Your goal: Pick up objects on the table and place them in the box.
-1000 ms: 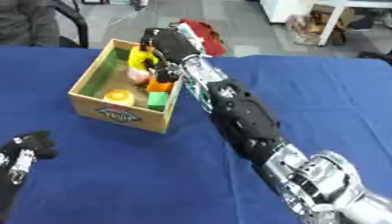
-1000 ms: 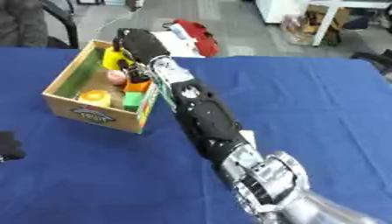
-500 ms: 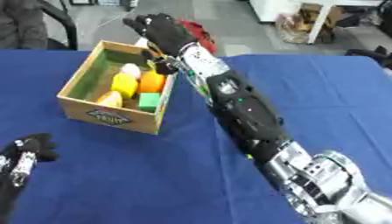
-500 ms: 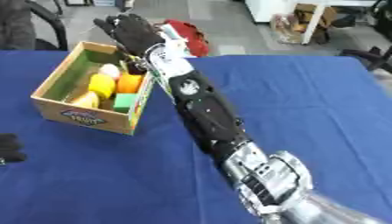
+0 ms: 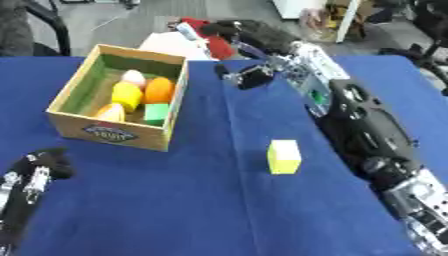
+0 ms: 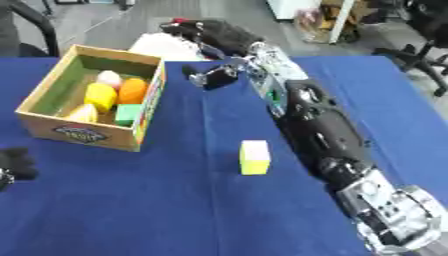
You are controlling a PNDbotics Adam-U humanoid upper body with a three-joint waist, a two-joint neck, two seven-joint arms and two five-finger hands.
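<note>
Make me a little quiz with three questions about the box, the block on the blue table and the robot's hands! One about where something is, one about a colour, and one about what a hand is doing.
1. Where is the yellow block?
A. inside the wooden box
B. on the blue table, to the right of the wooden box
C. in the robot's hand

2. What colour is the small square block inside the wooden box?
A. green
B. purple
C. black

3. What is the right hand holding?
A. the yellow block
B. the wooden box
C. nothing

Answers:
1 B: the block stands alone on the blue table, apart from the box.
2 A: the green cube sits at the box's near end, beside yellow and orange pieces.
3 C: the hand is near the table's far edge, with nothing in it.
</note>
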